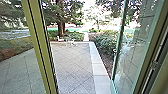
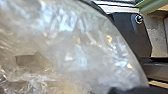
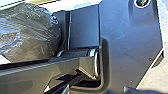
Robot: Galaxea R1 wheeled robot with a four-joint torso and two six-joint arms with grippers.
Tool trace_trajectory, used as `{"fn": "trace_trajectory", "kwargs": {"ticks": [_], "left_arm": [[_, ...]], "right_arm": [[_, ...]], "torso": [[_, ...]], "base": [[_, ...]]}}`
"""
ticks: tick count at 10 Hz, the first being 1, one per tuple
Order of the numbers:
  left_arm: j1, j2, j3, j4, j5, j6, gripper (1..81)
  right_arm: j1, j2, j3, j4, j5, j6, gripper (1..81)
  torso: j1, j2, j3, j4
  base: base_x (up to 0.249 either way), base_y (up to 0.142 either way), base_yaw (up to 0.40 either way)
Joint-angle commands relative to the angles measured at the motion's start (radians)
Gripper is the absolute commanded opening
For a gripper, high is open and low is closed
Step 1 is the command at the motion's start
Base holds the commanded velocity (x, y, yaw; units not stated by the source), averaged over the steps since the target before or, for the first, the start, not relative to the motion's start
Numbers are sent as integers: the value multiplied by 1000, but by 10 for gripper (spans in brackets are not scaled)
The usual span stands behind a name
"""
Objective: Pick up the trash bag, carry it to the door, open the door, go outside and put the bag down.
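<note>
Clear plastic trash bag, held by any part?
The bag crowds the left wrist view, so a hold on that side is likely, but the gripped part can't be seen.

No text, label, brand, number or sign is showing legibly in any view.
</note>
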Motion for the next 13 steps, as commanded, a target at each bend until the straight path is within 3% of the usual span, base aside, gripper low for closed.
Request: {"fn": "trace_trajectory", "kwargs": {"ticks": [1, 10, 13], "left_arm": [[-49, -1, 5, 11, 60, 7, 10], [-49, 1, 5, 19, 58, 7, 10], [-49, 1, 5, 17, 58, 7, 10]], "right_arm": [[44, 21, 9, -10, -61, -10, 811], [41, 23, 5, -10, -61, -10, 811], [41, 23, 5, -10, -61, -10, 811]], "torso": [[0, 0, 0, 0], [0, 0, 0, 0], [0, 0, 0, 0]], "base": [[0, -107, 0], [0, -102, 0], [0, -24, 0]]}}
